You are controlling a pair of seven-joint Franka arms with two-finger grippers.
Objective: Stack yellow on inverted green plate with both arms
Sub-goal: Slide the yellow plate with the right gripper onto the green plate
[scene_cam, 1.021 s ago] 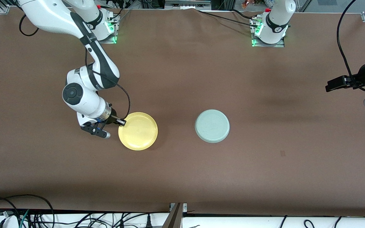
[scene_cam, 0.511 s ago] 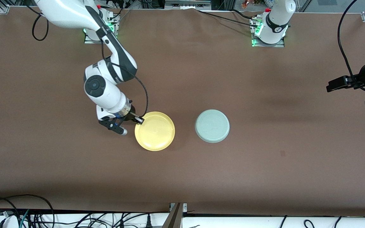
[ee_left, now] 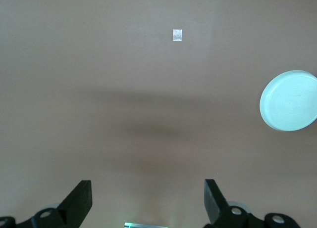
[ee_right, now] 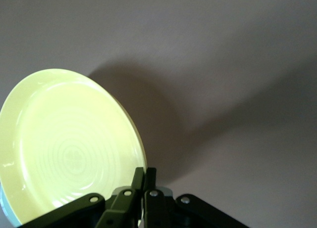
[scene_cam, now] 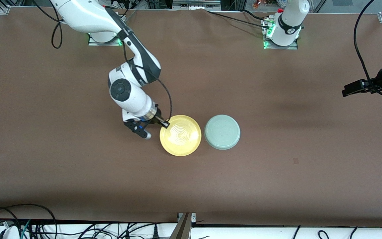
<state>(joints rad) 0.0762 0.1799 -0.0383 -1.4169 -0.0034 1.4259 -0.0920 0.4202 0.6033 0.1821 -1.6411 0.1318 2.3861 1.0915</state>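
My right gripper is shut on the rim of the yellow plate. The plate is pale and round, it hangs slightly tilted well above the table, and its edge almost meets the green plate. In the right wrist view the two fingers pinch the yellow plate's rim, and its shadow falls on the cloth. The mint-green plate lies upside down, ringed underside up, at mid-table; it also shows in the left wrist view. My left gripper waits high over the left arm's end of the table, open and holding nothing.
Brown cloth covers the table. A small tape patch lies nearer the front camera than the green plate, toward the left arm's end. Cables run along the front edge. The arm bases stand at the back.
My right arm has carried the yellow plate sideways toward the green plate, from well apart to nearly beside it. The left arm and the green plate have not moved.
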